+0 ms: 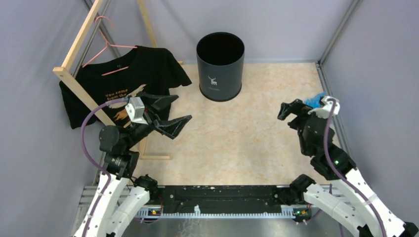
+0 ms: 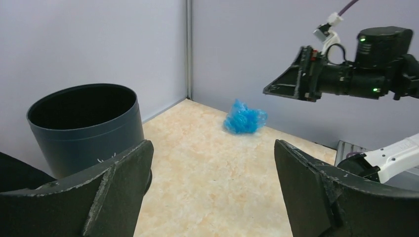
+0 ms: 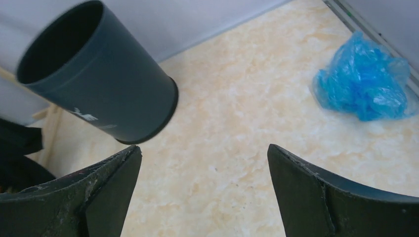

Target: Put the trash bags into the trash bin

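The trash bin stands upright and empty at the back middle of the floor; it also shows in the left wrist view and the right wrist view. The crumpled light-blue trash bag lies by the right wall; it also shows in the left wrist view and the right wrist view. My right gripper is open and empty, held above the floor just near-left of the bag. My left gripper is open and empty, raised at the left, pointing right.
A black T-shirt hangs on a pink hanger from a wooden rack at the back left. Grey walls close in the left, back and right sides. A black rail runs along the near edge.
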You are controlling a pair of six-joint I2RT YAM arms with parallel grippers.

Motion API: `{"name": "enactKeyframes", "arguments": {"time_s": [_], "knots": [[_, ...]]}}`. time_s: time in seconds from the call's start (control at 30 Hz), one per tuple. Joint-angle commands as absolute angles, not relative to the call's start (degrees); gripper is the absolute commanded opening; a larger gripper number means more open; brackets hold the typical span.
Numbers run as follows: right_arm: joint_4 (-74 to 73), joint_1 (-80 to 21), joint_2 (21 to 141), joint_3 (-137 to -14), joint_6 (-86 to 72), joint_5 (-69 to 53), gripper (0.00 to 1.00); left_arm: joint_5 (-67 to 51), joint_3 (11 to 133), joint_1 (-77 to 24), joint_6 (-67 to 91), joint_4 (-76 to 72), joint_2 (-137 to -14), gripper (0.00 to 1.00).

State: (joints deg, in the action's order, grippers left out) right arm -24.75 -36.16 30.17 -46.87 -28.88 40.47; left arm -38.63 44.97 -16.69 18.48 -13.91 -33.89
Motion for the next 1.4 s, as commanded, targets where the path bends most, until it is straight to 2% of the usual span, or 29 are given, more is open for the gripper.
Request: {"name": "enactKeyframes", "arguments": {"time_s": [0.0, 0.2, 0.37, 0.43, 0.53, 0.6, 0.67, 0.77, 0.87, 0.93, 0.97, 1.07, 1.1, 1.17, 1.23, 1.37], "knots": [[-24.1, -36.6, 37.6, -48.4, -31.5, 46.4, 0.99, -38.8, 46.1, -17.7, 17.2, -16.8, -33.9, 0.98], [-15.7, -36.6, 47.2, -48.5, -27.1, 39.6, 0.99, -38.9, 47.0, -19.5, 16.3, -15.0, -34.3, 0.98], [-5.3, -35.3, 56.0, -46.2, -22.7, 42.6, 0.99, -35.8, 47.3, -20.3, 14.7, -13.2, -33.7, 0.98], [-5.3, -29.3, 59.8, -46.7, -25.3, 38.6, 0.99, -33.3, 47.5, -21.0, 13.6, -11.7, -33.4, 0.98], [-7.5, -13.0, 63.6, -48.3, -35.2, 24.6, 0.99, -30.0, 47.5, -22.6, 11.8, -10.3, -32.7, 0.98], [-7.1, -4.1, 64.8, -48.7, -39.4, 20.2, 0.99, -30.2, 47.6, -22.8, 11.8, -10.3, -32.3, 0.98], [-5.0, 2.3, 65.6, -49.1, -40.0, 20.9, 0.99, -30.7, 47.5, -22.8, 12.1, -10.6, -31.9, 0.98], [-3.2, 7.9, 68.1, -50.8, -40.6, 28.2, 0.99, -30.9, 47.2, -23.1, 12.6, -11.0, -31.9, 0.98], [-0.6, 11.5, 73.8, -53.0, -37.5, 36.4, 0.99, -30.2, 47.0, -23.6, 12.4, -11.0, -32.1, 0.98], [3.1, 14.1, 79.3, -53.6, -36.5, 36.3, 0.99, -29.5, 47.0, -24.2, 12.2, -10.8, -32.1, 0.98], [4.4, 15.7, 82.3, -53.8, -37.5, 33.3, 0.99, -29.2, 47.0, -24.4, 12.2, -10.6, -32.1, 0.98], [7.6, 20.9, 91.4, -56.2, -40.4, 14.2, 0.98, -28.7, 47.0, -25.1, 12.0, -10.4, -32.5, 0.98], [7.4, 21.7, 94.3, -57.8, -39.7, 9.2, 0.95, -28.7, 46.9, -25.2, 11.9, -10.4, -32.8, 0.98], [4.2, 22.0, 98.9, -60.9, -37.6, 4.5, 0.83, -28.6, 46.8, -25.5, 11.9, -10.3, -33.3, 0.98], [3.6, 21.9, 101.0, -61.0, -36.5, -3.2, 0.58, -28.5, 46.7, -25.8, 12.0, -10.4, -34.0, 0.98], [13.5, 20.9, 94.9, -48.0, -41.2, -15.1, 0.37, -28.6, 46.6, -25.9, 12.5, -10.5, -36.0, 0.98]]}}
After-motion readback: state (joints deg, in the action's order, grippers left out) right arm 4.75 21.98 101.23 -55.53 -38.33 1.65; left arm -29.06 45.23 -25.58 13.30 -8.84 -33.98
